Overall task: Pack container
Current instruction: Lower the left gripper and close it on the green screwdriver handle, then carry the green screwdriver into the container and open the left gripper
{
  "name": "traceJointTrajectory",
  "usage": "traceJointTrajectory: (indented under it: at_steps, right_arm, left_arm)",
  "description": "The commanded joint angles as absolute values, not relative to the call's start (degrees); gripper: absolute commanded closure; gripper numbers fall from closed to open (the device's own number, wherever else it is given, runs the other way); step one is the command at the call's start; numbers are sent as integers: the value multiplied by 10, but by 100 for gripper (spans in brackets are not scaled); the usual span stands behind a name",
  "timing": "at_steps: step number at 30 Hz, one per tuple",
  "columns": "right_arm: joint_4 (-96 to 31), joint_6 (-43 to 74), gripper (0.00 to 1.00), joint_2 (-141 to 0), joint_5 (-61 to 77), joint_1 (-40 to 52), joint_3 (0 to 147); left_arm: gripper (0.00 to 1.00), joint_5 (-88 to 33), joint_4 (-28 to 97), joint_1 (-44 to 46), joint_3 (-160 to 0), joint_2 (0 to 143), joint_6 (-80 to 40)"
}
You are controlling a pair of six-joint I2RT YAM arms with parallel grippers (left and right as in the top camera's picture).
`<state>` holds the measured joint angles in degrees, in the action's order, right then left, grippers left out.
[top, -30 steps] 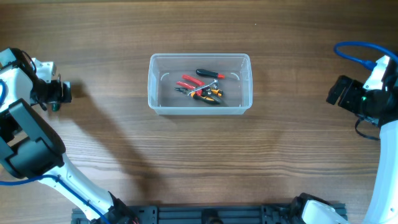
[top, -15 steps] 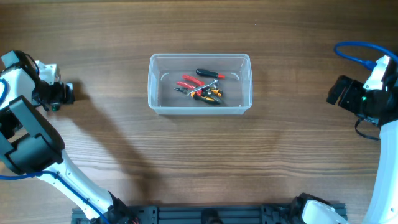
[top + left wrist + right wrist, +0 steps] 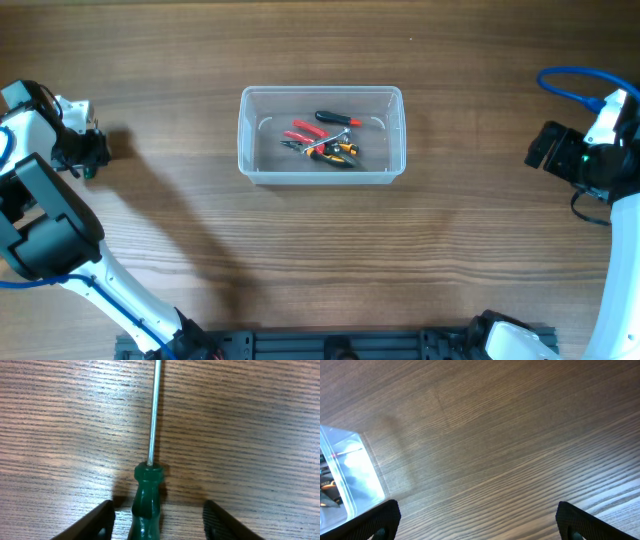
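Observation:
The container (image 3: pixel 244 130) is a clear plastic tub at the table's middle, and one corner of it shows in the right wrist view (image 3: pixel 350 467). Inside lie red-handled pliers (image 3: pixel 304 131), a black and red screwdriver (image 3: pixel 336 118) and an orange and black tool (image 3: pixel 342 152). A green-handled screwdriver (image 3: pixel 146 492) lies on the wood at the far left, its steel shaft pointing away. My left gripper (image 3: pixel 160 511) is open, with one jaw on each side of the handle and a gap at each side; it also shows in the overhead view (image 3: pixel 96 148). My right gripper (image 3: pixel 477 512) is open and empty at the far right (image 3: pixel 540 150).
A blue cable (image 3: pixel 568 78) loops above the right arm. Bare wooden table (image 3: pixel 320 250) lies between the tub and both arms. A dark rail (image 3: pixel 330 345) runs along the front edge.
My left gripper has narrowed from half a second ago. The right arm and the tub have not moved.

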<state>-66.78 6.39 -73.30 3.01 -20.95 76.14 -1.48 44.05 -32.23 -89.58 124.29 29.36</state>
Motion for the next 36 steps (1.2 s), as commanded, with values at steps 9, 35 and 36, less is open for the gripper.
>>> traceJointTrajectory:
  at_steps: [9, 35, 36]
  right_arm:
    - [-666, 62, 0, -737, 37, -211, 760]
    - [-666, 62, 0, -737, 37, -211, 760]
    - [-666, 62, 0, -737, 37, -211, 760]
  left_arm:
    - [54, -25, 441, -324, -896, 1255, 293]
    - [87, -26, 443, -324, -897, 1255, 293]
    - [93, -26, 443, -324, -900, 1254, 287]
